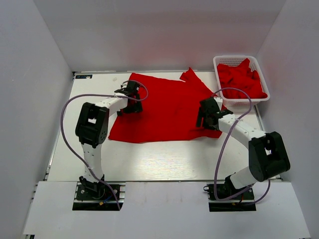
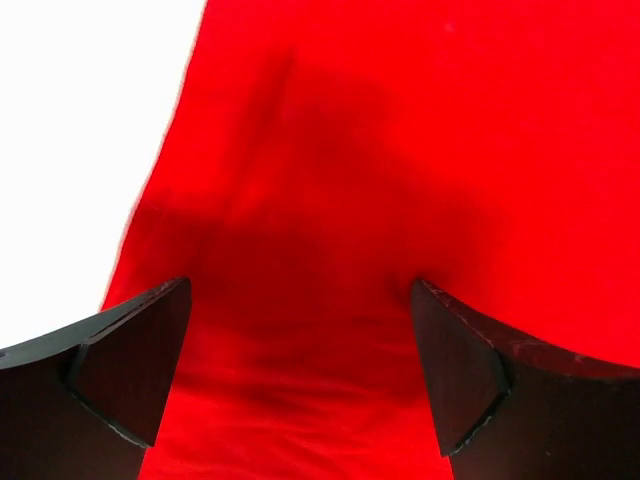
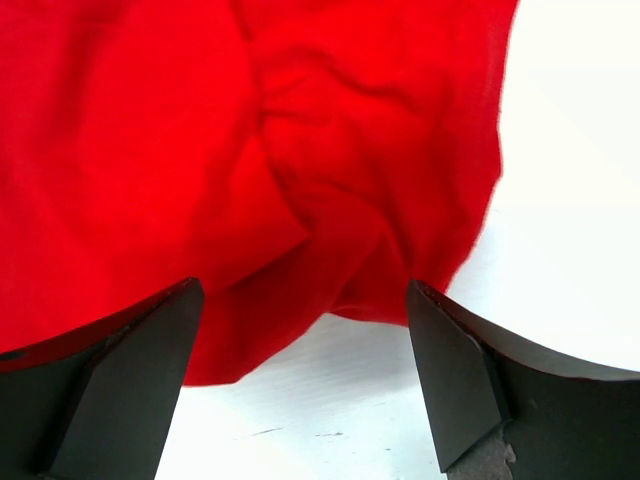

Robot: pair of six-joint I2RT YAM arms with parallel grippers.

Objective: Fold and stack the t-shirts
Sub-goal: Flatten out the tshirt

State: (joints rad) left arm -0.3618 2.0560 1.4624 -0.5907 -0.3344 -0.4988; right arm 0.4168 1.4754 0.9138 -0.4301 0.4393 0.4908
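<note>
L tool [image 2: 300, 290] & R tool [image 3: 305, 290] both released over 1 flat t-shirt [image 1: 164, 112]; more t-shirts [image 1: 241, 79], uncounted, in 1 basket [image 1: 232, 58]

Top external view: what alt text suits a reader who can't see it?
A bright red cloth t-shirt lies spread on a white table, the open left gripper over its left edge and the open right gripper at its right edge. A white plastic lattice basket at far right holds more crumpled red shirts.

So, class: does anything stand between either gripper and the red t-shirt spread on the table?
Nothing visible does. The left gripper and the right gripper, both open, hang directly over the t-shirt.
</note>
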